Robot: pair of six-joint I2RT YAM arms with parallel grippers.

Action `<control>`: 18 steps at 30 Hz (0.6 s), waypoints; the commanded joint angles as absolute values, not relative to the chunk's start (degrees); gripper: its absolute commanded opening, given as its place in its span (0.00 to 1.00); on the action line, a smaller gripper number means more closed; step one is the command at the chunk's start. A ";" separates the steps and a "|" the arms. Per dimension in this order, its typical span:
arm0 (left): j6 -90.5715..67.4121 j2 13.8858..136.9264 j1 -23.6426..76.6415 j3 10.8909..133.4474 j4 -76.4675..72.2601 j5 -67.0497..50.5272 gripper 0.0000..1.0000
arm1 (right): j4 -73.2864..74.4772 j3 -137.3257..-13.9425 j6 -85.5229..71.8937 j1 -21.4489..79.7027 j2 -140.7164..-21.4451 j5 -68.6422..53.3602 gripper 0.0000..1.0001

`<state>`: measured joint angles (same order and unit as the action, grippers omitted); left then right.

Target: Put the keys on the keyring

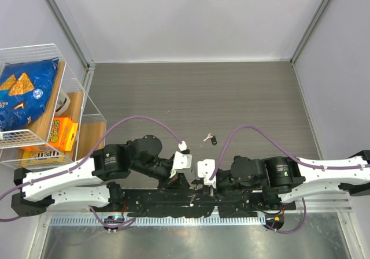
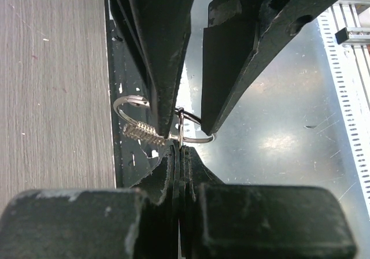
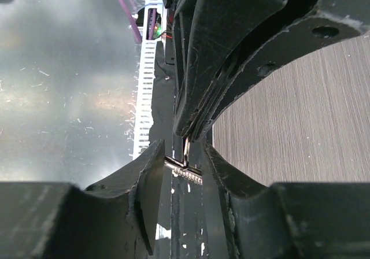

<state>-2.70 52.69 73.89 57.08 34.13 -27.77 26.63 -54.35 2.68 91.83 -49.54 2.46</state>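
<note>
Left claw (image 2: pixel 178 149) clenched on keyring (image 2: pixel 128 102). Right claw (image 3: pixel 184 155) straddled keyring; couldn't tell if gripping. I reckoned: hold ring rigid, feed key onto coil slowly.

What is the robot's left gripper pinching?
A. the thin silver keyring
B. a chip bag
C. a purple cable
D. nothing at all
A: in the left wrist view the left gripper is shut on the keyring, whose silver wire sticks out past its fingertips.
</note>
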 commanded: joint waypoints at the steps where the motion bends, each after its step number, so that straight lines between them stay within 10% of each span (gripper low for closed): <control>1: -2.64 50.54 74.27 60.20 32.87 -27.25 0.00 | 24.87 -55.02 2.46 92.72 -49.83 3.16 0.36; 18: -2.55 49.75 74.27 62.05 32.17 -28.30 0.00 | 25.84 -53.70 2.37 92.99 -50.98 6.15 0.18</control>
<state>-2.68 51.44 73.93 59.00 35.64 -26.44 25.76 -54.33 2.66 92.62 -50.92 4.47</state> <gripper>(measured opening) 0.034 0.193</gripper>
